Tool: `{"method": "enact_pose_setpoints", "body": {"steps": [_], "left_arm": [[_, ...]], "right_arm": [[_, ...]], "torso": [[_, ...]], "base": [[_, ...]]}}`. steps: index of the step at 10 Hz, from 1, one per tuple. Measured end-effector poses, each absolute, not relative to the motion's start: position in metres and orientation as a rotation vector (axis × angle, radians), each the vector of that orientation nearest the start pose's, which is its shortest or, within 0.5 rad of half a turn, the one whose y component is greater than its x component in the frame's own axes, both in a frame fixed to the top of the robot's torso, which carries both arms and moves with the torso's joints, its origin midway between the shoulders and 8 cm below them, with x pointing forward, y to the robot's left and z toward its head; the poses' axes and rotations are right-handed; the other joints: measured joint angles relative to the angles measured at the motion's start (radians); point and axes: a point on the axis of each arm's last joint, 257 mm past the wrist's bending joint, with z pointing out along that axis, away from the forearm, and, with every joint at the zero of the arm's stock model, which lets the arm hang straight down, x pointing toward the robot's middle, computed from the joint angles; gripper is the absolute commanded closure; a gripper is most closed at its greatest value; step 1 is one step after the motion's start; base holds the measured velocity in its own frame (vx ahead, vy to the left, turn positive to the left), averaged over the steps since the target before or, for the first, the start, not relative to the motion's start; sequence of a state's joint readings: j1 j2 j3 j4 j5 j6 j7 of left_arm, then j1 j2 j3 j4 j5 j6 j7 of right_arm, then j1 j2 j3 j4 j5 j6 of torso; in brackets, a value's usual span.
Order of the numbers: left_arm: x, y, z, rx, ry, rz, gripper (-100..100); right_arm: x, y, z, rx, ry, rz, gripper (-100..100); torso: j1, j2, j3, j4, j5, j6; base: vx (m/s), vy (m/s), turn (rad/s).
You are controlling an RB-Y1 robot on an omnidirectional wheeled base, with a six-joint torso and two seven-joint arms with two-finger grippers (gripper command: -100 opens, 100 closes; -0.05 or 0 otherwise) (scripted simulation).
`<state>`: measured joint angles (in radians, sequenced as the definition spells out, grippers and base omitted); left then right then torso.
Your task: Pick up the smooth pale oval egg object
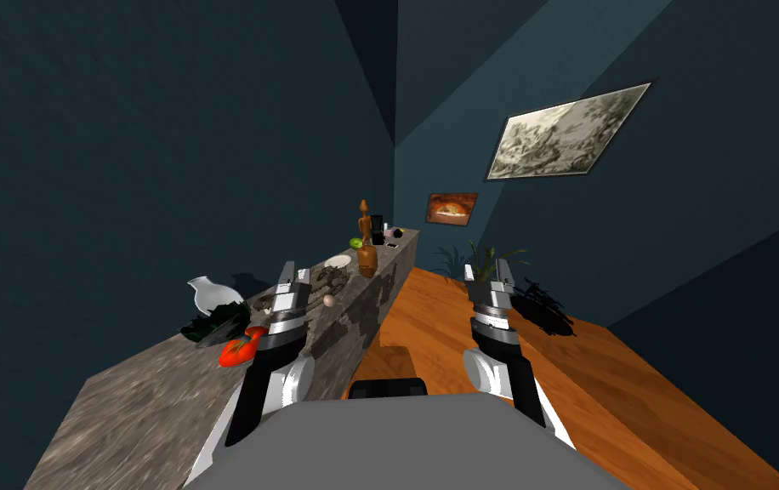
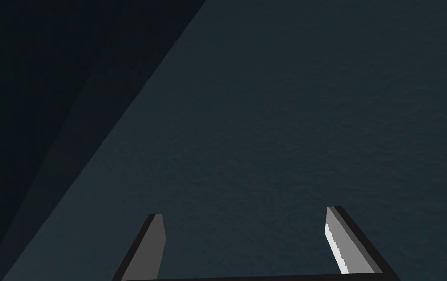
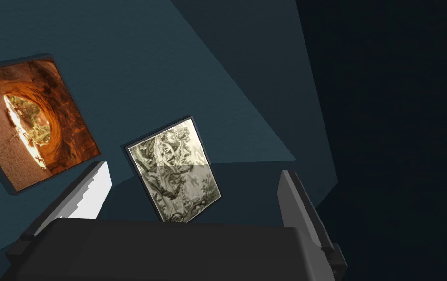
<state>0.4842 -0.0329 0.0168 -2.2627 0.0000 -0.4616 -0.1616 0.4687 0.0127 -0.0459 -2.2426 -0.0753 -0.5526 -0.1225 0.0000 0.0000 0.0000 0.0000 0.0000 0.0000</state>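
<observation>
Left claw (image 1: 294,274) is hanging over the stone-look worktop (image 1: 124,408) with its blades spread wide (image 2: 245,214) and nothing between them. It's pointing up and away from the surface rather than down at it. The right claw (image 1: 486,270) is just as open and empty, out over the wooden floor. So imo this is the approach step, no grab yet. On the worktop there's a white vase (image 1: 207,293) toward the wall-side edge, a red vegetable (image 1: 239,349) nearer me, then the egg (image 1: 328,300). It's tiny and pale, close to the floor-side long edge and roughly halfway along. It sits just beside the left claw, off to its right and under fingertip level. Next move probably means tipping that wrist down and lowering until the blades straddle it. Go gently, since a smooth round thing that near the edge could roll off.
</observation>
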Motion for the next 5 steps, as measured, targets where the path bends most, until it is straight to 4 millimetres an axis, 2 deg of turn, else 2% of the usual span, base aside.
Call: {"method": "enact_pose_setpoints", "body": {"steps": [5], "left_arm": [[0.3581,0.2896,0.0189,-0.547,0.776,-1.035,-100]], "right_arm": [[0.3395,-0.3022,0.0286,0.713,0.482,1.436,0]], "torso": [[-0.003,0.007,0.004,0.001,-0.001,0.000]], "base": [[-0.085,-0.035,-0.023]]}}
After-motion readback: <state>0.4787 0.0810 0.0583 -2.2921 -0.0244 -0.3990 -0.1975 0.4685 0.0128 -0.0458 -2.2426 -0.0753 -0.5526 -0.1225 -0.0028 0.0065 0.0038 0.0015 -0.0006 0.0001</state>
